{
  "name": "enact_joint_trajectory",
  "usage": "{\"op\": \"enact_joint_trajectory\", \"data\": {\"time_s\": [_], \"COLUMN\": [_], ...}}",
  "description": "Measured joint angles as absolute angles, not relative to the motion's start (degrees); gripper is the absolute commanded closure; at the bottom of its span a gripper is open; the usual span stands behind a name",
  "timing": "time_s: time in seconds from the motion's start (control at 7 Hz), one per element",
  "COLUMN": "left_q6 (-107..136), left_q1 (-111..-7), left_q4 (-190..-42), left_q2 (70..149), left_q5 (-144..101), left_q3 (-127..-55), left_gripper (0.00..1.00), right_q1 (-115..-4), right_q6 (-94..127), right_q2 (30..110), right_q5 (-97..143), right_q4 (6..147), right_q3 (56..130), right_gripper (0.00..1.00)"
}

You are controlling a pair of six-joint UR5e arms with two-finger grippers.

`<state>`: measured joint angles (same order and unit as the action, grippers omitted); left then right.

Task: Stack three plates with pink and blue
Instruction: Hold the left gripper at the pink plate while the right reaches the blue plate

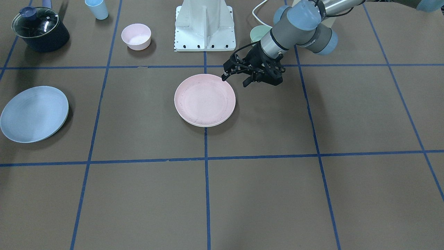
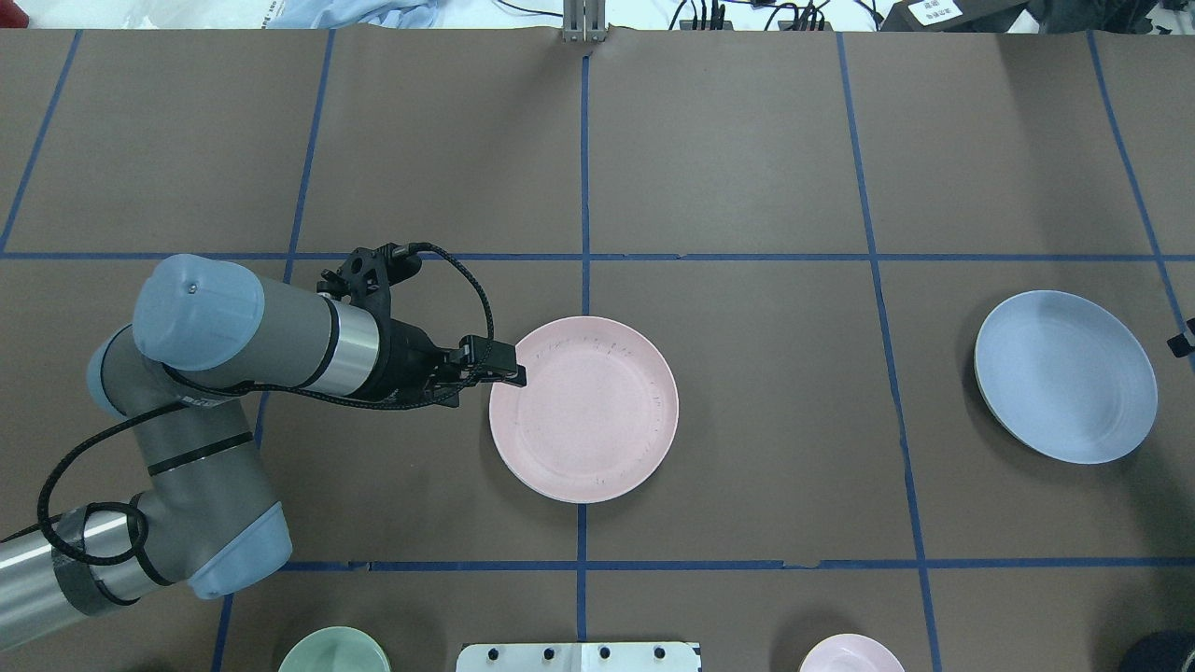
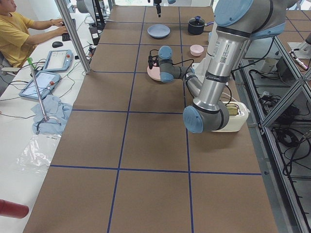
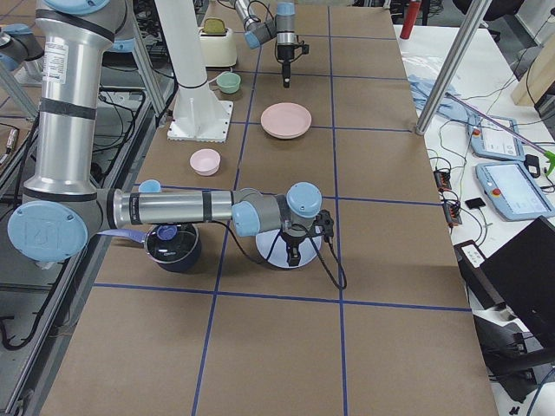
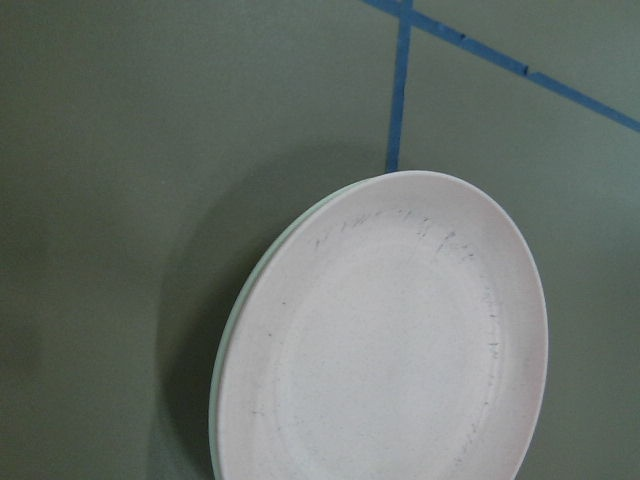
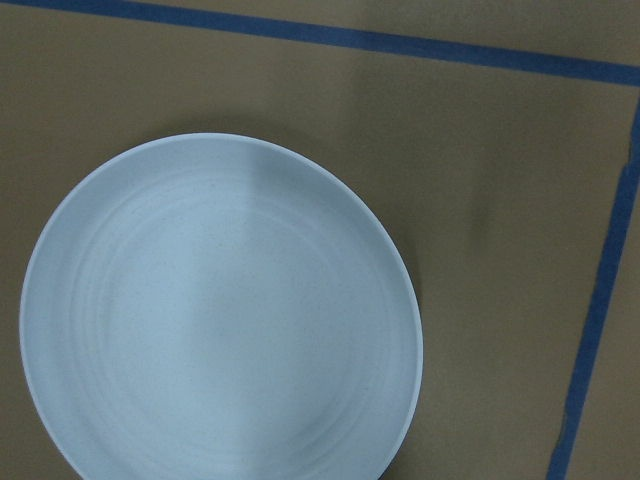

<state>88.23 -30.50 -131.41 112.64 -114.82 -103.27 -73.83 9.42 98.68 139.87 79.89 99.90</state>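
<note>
At the worktop's (image 1: 263, 194) middle the pink plate (image 1: 204, 99) lies on the cream plate (image 1: 204, 125). Only a thin rim of the cream plate shows, in the front-facing and left wrist views; overhead it is hidden. The blue plate (image 1: 34, 114) lies alone, well apart on the robot's right. The left gripper (image 1: 236, 81) points down, released with fingers spread, just beside the pink plate's rim on the robot's left. The right gripper (image 4: 292, 256) shows clearly only from the sides, pointing down over the blue plate; whether it is clenched I cannot tell.
</note>
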Motion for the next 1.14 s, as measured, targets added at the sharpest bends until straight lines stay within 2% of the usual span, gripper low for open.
{"op": "enact_joint_trajectory", "data": {"time_s": [0.29,0.57,0.86,1.14], "left_q6": [88.37,88.41,88.42,88.48], "left_q1": [-30.81,-30.91,-30.91,-30.92], "left_q4": [-130.48,-130.36,-130.34,-130.34], "left_q2": [112.57,112.52,112.47,112.46], "left_q5": [-114.77,-114.68,-114.62,-114.61], "left_q3": [-104.55,-104.81,-104.85,-104.91], "left_gripper": [0.00,0.00,0.00,0.00], "right_q1": [-72.45,-71.61,-69.70,-68.52], "right_q6": [9.55,13.59,20.64,23.45], "right_q2": [97.80,96.03,94.45,93.91], "right_q5": [138.91,138.51,137.61,137.04], "right_q4": [78.53,69.49,60.50,57.79], "right_q3": [97.35,90.41,84.66,83.05], "right_gripper": [0.01,0.01,0.11,0.19]}}
